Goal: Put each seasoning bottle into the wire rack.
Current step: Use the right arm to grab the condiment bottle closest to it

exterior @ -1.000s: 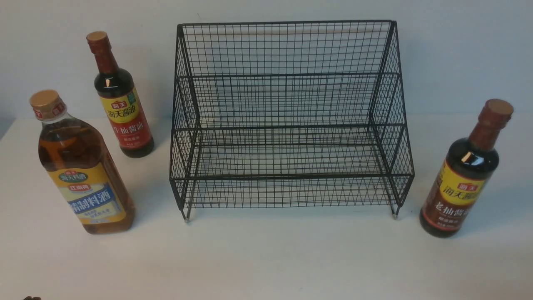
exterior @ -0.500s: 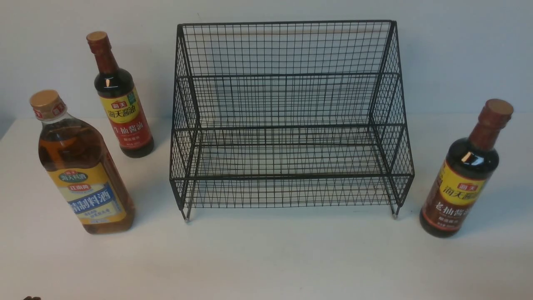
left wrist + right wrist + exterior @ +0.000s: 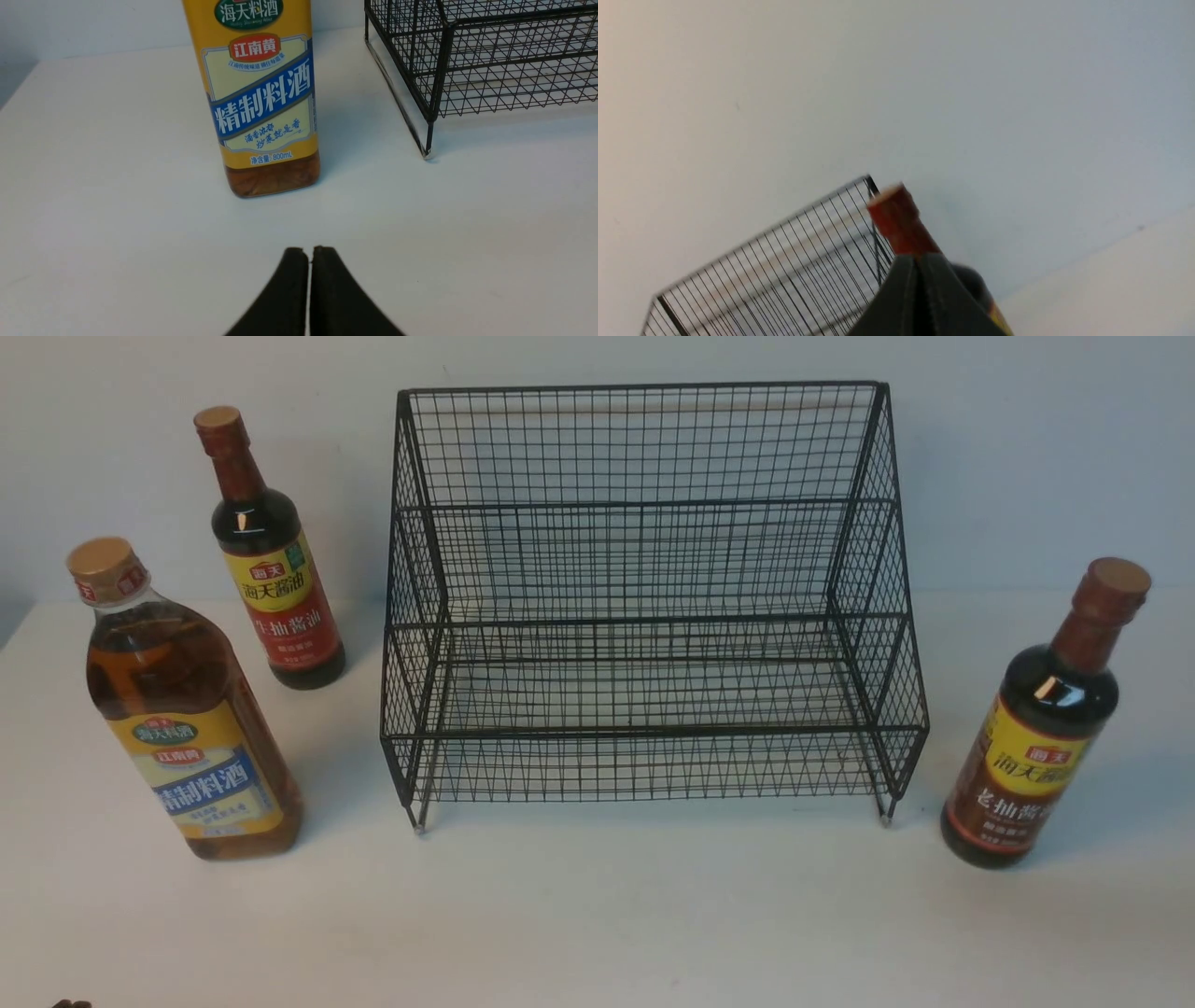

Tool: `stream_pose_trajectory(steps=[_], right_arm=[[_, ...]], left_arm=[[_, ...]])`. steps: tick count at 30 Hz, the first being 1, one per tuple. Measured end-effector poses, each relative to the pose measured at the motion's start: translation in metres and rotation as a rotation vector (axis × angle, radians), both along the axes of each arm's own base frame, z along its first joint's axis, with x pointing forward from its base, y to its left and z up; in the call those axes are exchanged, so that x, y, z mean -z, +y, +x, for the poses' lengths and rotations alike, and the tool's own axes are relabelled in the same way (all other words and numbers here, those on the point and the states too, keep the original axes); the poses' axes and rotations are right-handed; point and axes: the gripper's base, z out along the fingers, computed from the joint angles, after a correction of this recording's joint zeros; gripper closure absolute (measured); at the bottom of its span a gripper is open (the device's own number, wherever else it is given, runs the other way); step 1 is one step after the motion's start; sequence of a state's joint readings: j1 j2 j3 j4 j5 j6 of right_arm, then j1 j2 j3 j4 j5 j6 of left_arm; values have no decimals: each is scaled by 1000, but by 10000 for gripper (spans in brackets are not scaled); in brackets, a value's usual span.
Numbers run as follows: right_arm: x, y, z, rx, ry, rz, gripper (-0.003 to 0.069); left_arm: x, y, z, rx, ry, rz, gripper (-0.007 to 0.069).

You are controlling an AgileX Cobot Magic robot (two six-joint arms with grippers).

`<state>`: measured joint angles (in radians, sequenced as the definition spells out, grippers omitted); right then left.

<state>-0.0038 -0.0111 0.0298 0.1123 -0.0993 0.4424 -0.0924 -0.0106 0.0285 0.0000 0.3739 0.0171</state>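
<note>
Amber, with a tan cap and a yellow-and-blue label, the largest seasoning bottle (image 3: 187, 728) stands upright on the surface straight ahead of the left jaws, clearly apart from their tips; the left wrist view shows its label and base (image 3: 261, 93). Those left jaws are pressed together, the two black tips meeting along a thin seam, and they hold nothing.

Farther beyond the left jaws, behind the amber bottle, stands a slim dark soy-sauce bottle with a yellow label and red lower band (image 3: 275, 579), also upright.

The second slim dark soy-sauce bottle, yellow-labelled with a brown lower band (image 3: 1036, 756), stands right in front of the right jaws; its reddish cap and neck (image 3: 901, 224) rise just past their tips. The right jaws are closed too, tip against tip. I cannot tell whether they touch the bottle's shoulder.

The large black wire-mesh rack with stepped tiers (image 3: 644, 733) holds no bottle. Its near corner post and small foot (image 3: 439, 70) lie ahead of the left jaws, off to their right and beside the amber bottle. Its upper rim (image 3: 784, 275) shows beyond the right jaws, to their left.

All four things rest on the plain white surface (image 3: 597, 915), before a pale wall (image 3: 1027, 448).
</note>
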Motion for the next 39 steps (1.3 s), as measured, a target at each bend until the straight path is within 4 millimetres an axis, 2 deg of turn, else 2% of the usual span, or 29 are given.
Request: stream_pose_trajectory(steps=[6, 11, 15, 18, 19, 20, 21, 22, 27, 32, 34, 37, 39], right_arm=[[-4, -1, -1, 7, -43, 2, 673], [-19, -2, -7, 23, -199, 3, 673], [-62, 1, -13, 30, -282, -95, 673], [-104, 6, -2, 36, -270, -260, 673], [-109, 6, -2, 37, -277, -270, 673], [-122, 9, 14, 29, -233, -342, 673], [-126, 9, 15, 29, -236, -349, 673], [-134, 11, 32, 16, -185, -392, 673], [-147, 13, 81, -18, -56, -447, 656], [-141, 12, 120, -42, 67, -423, 575], [-138, 12, 127, -50, 93, -409, 544], [-125, 12, 144, -66, 162, -393, 448], [-116, 12, 154, -78, 206, -383, 359]], left_arm=[[0, 0, 0, 0, 0, 0, 629], [0, 0, 0, 0, 0, 0, 629], [0, 0, 0, 0, 0, 0, 629], [0, 0, 0, 0, 0, 0, 629], [0, 0, 0, 0, 0, 0, 629], [0, 0, 0, 0, 0, 0, 629], [0, 0, 0, 0, 0, 0, 629], [0, 0, 0, 0, 0, 0, 629], [0, 0, 0, 0, 0, 0, 629], [0, 0, 0, 0, 0, 0, 629], [0, 0, 0, 0, 0, 0, 629], [0, 0, 0, 0, 0, 0, 629], [0, 0, 0, 0, 0, 0, 629]])
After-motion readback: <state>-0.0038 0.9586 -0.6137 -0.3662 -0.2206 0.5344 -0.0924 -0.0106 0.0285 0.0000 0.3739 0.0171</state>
